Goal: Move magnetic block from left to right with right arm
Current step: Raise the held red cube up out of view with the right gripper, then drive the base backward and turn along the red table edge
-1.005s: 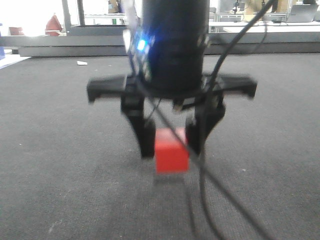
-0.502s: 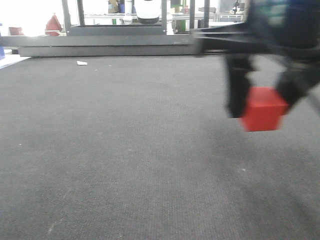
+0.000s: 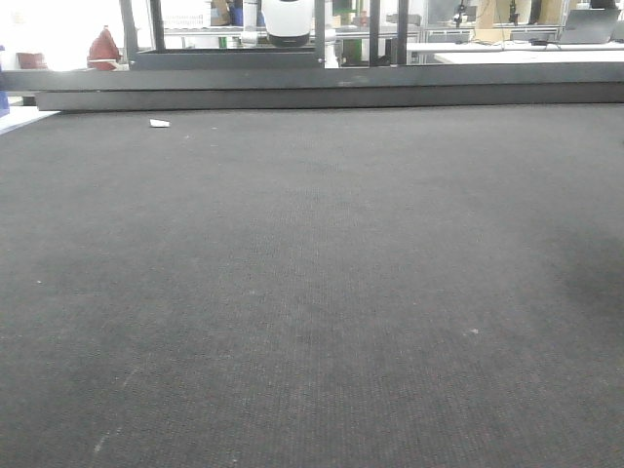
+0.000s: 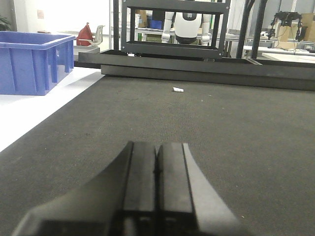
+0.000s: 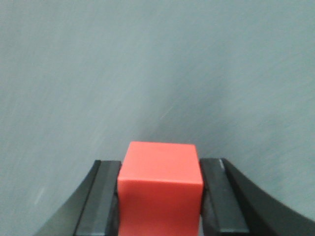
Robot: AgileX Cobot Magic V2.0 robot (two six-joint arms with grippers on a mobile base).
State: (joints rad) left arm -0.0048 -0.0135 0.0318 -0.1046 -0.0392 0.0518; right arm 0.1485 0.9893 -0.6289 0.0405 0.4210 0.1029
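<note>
Finding: the magnetic block (image 5: 160,196) sits squarely between the fingers of your right claw (image 5: 160,169), which is clamped on its two side faces. The block's top face is turned toward the wrist camera. Being a cube, it has no long axis to reckon with. The grey worktop (image 5: 157,59) beyond it is blurred, so you cannot judge how high the block hangs. The front view shows neither claw nor block, only worktop and a white scrap (image 3: 159,123), so the position over the right side cannot be confirmed. Your left claw (image 4: 157,167) is pressed together on nothing, with a blue bin (image 4: 29,61) off to its side. Judgement: the carry is in hand; lowering and release remain.
</note>
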